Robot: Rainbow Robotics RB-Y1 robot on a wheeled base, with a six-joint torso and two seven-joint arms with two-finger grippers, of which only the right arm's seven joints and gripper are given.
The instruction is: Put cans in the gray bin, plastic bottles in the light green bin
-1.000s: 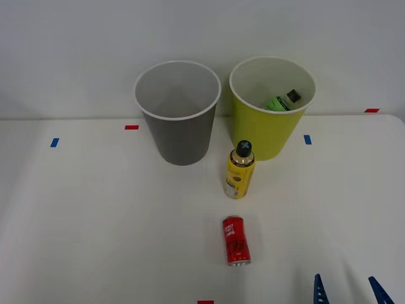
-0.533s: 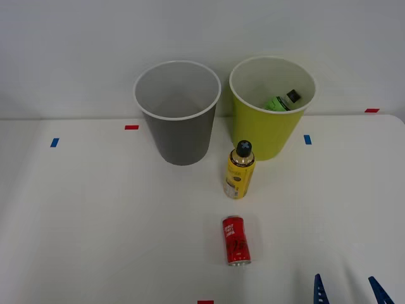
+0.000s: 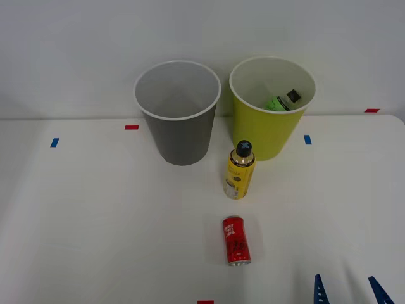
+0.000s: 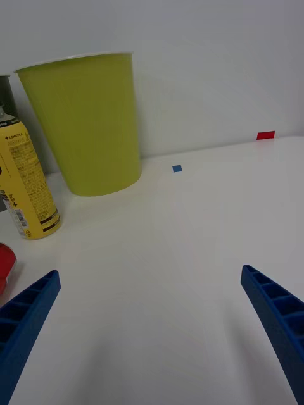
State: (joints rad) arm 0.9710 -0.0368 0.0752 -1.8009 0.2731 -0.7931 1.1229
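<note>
The red can (image 3: 235, 240) lies on its side toward the tabletop's (image 3: 95, 215) near edge, apart from the upright yellow bottle (image 3: 240, 170). Along the far edge stand the gray bin (image 3: 178, 114) and the light green bin (image 3: 271, 111), the latter holding 1 green bottle (image 3: 281, 101). The right gripper (image 3: 349, 290) hovers wide open, holding nothing, near the near right corner.

Green bottle (image 3: 281, 101): lower body hidden behind the light green bin's (image 3: 266, 130) near wall. Red can (image 4: 5, 269): cut by the wrist picture's edge. Right pincer (image 3: 350, 290): fingertips alone visible at the front view's near edge.
</note>
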